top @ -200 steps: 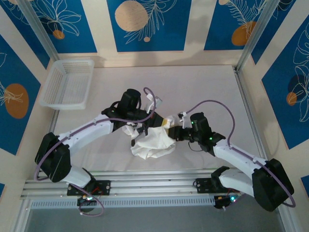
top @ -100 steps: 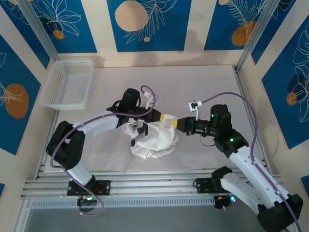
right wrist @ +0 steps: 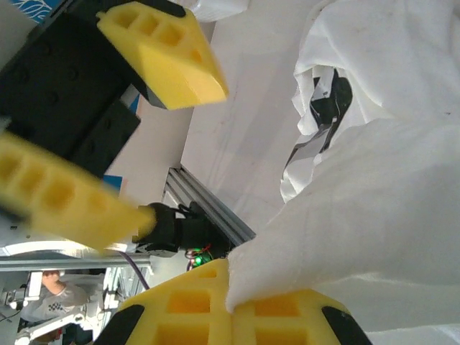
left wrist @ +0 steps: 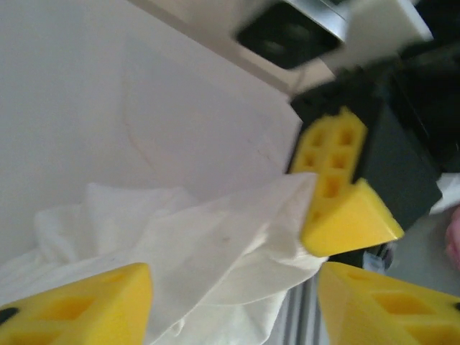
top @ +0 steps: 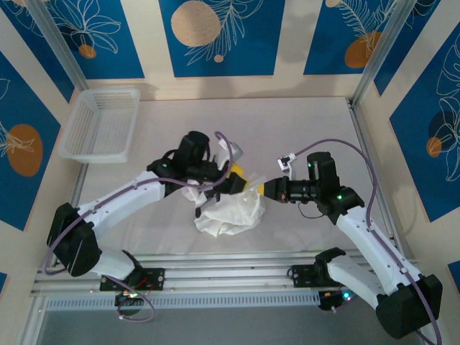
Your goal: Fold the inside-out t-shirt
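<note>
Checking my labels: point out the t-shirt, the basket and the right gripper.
t-shirt [top: 228, 215]: top view, middle of the crumpled heap.
basket [top: 93, 157]: top view, its near rim.
right gripper [top: 256, 185]: top view, yellow fingertips shut on the t-shirt.

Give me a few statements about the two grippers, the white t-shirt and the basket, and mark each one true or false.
1. The right gripper has its fingers shut on a fold of the t-shirt. True.
2. The left gripper is clamped on the t-shirt. False: its fingers stand apart, open.
3. The t-shirt lies spread flat. False: it is a crumpled heap.
4. The white mesh basket sits at the far left corner of the table. True.
</note>
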